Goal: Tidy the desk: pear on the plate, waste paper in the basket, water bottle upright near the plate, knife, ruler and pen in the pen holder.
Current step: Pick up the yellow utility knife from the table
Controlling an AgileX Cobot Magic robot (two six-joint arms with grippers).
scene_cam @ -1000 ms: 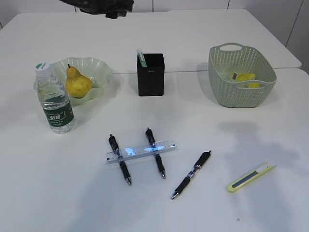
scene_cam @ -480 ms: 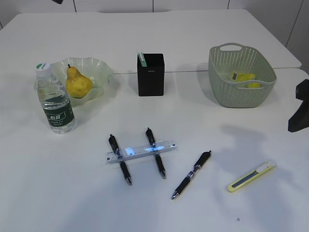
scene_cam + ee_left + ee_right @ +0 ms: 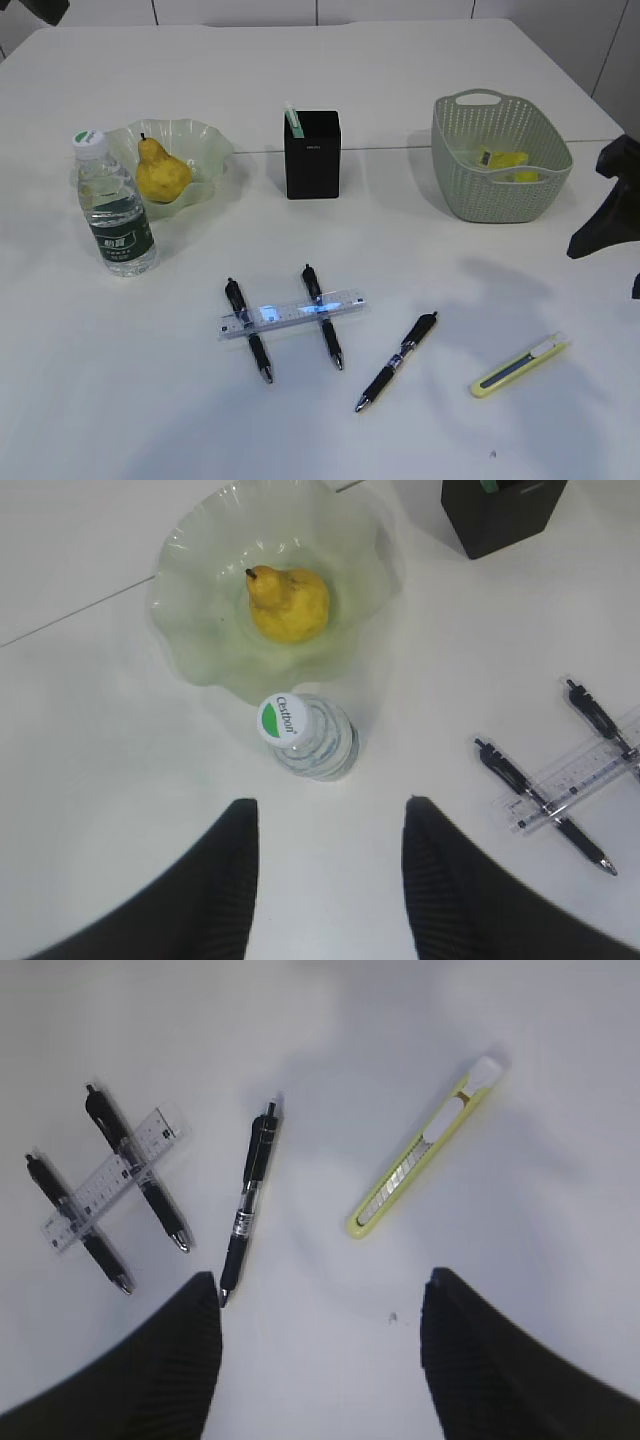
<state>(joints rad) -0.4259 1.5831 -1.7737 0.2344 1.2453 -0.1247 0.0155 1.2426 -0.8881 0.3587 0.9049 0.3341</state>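
The yellow pear (image 3: 162,172) lies in the pale green plate (image 3: 205,150), and the water bottle (image 3: 113,208) stands upright beside it. High above the bottle cap (image 3: 284,718) my left gripper (image 3: 330,802) hangs open and empty. The black pen holder (image 3: 312,153) has a green item sticking out. A clear ruler (image 3: 292,313) lies across two black pens (image 3: 247,330); a third pen (image 3: 396,362) lies alone. The yellow-green knife (image 3: 520,366) rests at the front right, with my right gripper (image 3: 322,1275) open above the desk near it (image 3: 425,1150). Waste paper (image 3: 503,160) lies in the basket (image 3: 500,200).
The right arm (image 3: 610,215) shows as a dark shape at the right edge of the exterior view, the left arm (image 3: 40,8) in its top left corner. A seam (image 3: 400,148) crosses the white desk behind the pen holder.
The left arm has swung from the top middle of the exterior view to its top left corner. The right arm has come further in from the right edge. The objects have stayed put.
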